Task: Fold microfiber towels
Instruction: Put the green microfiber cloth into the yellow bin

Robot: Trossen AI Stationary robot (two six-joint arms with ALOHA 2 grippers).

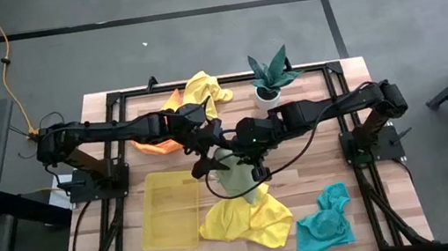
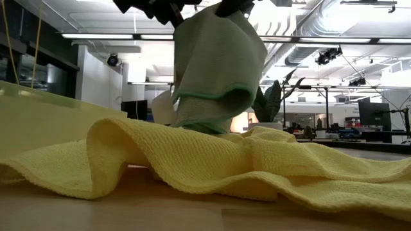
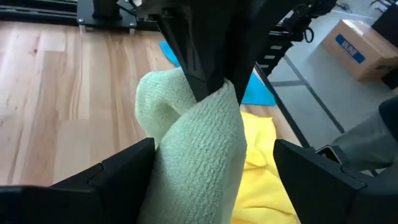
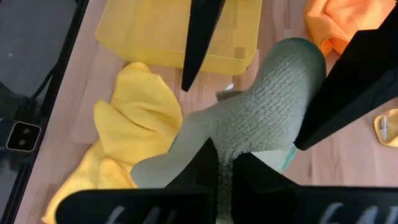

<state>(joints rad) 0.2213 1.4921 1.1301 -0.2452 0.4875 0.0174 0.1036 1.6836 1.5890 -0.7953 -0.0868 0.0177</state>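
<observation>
The right gripper [image 1: 229,149] is pinched shut on the green towel [image 1: 236,175] and holds it up over the middle of the table [image 1: 370,210]. The cloth hangs from the closed fingers [image 4: 211,171] in a rolled, drooping fold, and in the low view its lower end reaches down to the yellow towel [image 1: 245,220] lying at the front of the table. The left gripper [image 1: 206,150] is just beside the right one, its jaws spread wide to either side of the hanging green cloth; its fingers [image 3: 118,171] stand apart from the fabric in the left wrist view, so they do not grip it.

A second yellow towel [image 1: 203,88] lies at the back of the table, with an orange towel [image 1: 156,144] beside it, partly under the left arm. The teal towel [image 1: 325,226] is crumpled at the front right corner. The yellow tray [image 1: 170,209] sits just left of the front yellow towel, and a plant [image 1: 270,74] stands at the back, right of the rear yellow towel.
</observation>
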